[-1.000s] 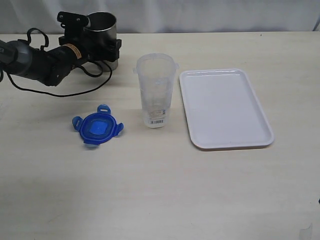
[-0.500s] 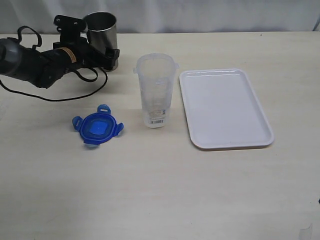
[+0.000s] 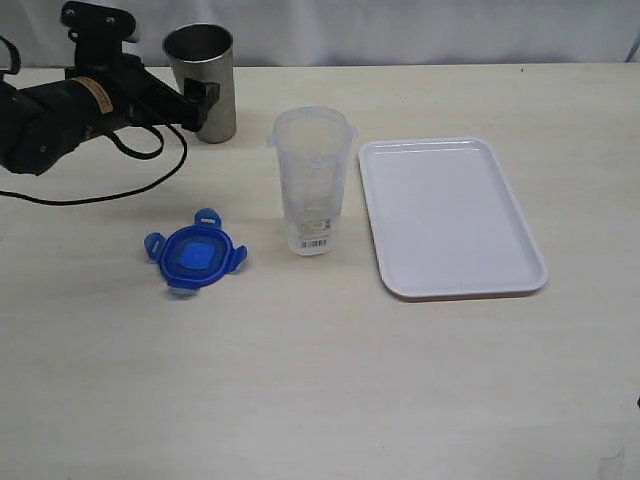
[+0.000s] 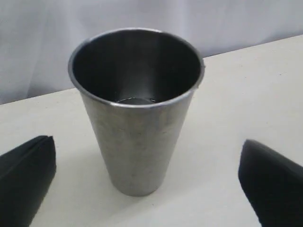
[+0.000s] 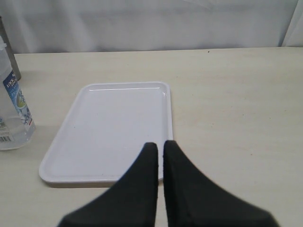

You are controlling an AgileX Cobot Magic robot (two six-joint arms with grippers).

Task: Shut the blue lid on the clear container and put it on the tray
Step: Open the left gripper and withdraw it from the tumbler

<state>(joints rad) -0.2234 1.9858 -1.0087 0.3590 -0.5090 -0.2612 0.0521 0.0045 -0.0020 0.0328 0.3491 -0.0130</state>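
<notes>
Upright grey metal tumbler [image 3: 203, 80] on table [image 3: 320, 380]

On tabletop [image 3: 320, 390]: blue lid [image 3: 195, 256] flat, apart from upright container [image 3: 312, 180]; tray [image 3: 450, 215] just beside container; left end effector [image 3: 203, 100] by steel cup [image 3: 204, 70].

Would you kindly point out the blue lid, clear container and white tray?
Blue plastic lid [image 3: 195, 256], exterior view, centre panel.
Clear plastic container [image 3: 312, 190], exterior view, side wall.
White plastic tray [image 3: 450, 215], exterior view, bare floor.

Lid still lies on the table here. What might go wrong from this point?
1. The left gripper, open, points at the metal tumbler and is close to it; it may bump or grab the wrong item.
2. The clear container is tall, narrow and unsupported; pressing the blue lid on may tip it.
</notes>
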